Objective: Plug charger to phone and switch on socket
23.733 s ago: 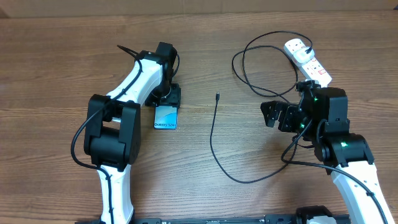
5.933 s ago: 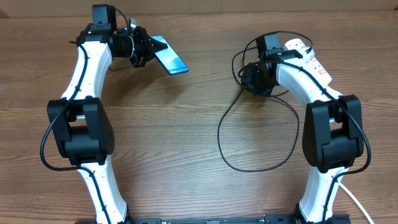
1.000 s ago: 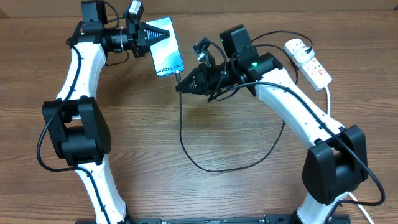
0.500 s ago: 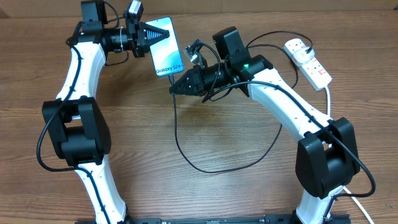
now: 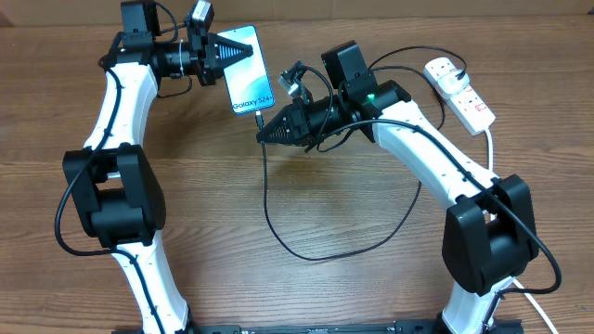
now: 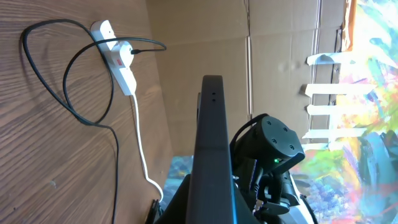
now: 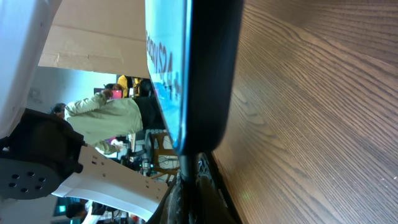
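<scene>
the left hand [image 5: 243, 52] grips the phone [image 5: 247, 85], held off the worktop [image 5: 371, 278]. the right hand [image 5: 264, 135] pinches the charger [image 5: 266, 190], its tip at the phone's "galaxy" end. the socket [image 5: 461, 90] lies well apart, far right.

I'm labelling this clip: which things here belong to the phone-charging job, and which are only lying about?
Belongs to the job:
phone, held in the left pincer
charger, its tip end in the right pincer
socket, at the table's right rear

Only there:
wooden table
cardboard wall behind
</scene>
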Robot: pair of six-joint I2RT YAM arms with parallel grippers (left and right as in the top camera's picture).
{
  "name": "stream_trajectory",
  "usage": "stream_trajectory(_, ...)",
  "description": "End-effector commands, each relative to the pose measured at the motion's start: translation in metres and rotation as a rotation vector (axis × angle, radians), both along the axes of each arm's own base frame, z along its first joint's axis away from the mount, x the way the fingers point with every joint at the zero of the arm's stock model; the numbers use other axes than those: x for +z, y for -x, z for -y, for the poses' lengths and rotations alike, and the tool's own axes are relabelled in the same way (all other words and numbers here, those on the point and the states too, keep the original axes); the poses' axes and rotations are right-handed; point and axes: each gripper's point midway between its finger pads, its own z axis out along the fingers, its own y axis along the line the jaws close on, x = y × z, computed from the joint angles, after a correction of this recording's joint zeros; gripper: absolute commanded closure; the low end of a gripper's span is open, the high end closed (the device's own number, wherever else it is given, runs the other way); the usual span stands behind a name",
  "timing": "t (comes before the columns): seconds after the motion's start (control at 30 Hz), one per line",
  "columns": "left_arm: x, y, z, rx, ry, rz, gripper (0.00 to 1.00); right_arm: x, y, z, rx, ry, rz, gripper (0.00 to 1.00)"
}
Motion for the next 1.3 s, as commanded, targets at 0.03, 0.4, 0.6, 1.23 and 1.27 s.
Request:
stream_trajectory(0.03, 0.016, 0.007, -0.001, -0.026, 0.033, 0.027, 0.96, 0.004, 0.002, 0.001, 0.017, -0.025, 0.010, 0.96)
stream_trajectory(0.4, 0.016, 0.007, -0.001, -0.026, 0.033, 0.026, 0.96, 0.007, 0.003, 0.000, 0.027, -0.041, 0.013, 0.96)
stream_trajectory(0.6, 0.016, 0.008, 0.003, -0.034, 0.034, 0.013, 0.96, 0.005, 0.001, 0.000, 0.016, -0.029, 0.015, 0.96)
stream_trajectory(1.23, 0.016, 0.012, 0.015, -0.060, 0.034, 0.019, 0.96, 0.008, -0.013, 0.009, -0.024, -0.038, 0.018, 0.96)
stream_trajectory(1.27, 0.016, 0.012, 0.015, -0.060, 0.034, 0.018, 0.96, 0.009, -0.016, 0.011, -0.031, -0.042, 0.025, 0.96)
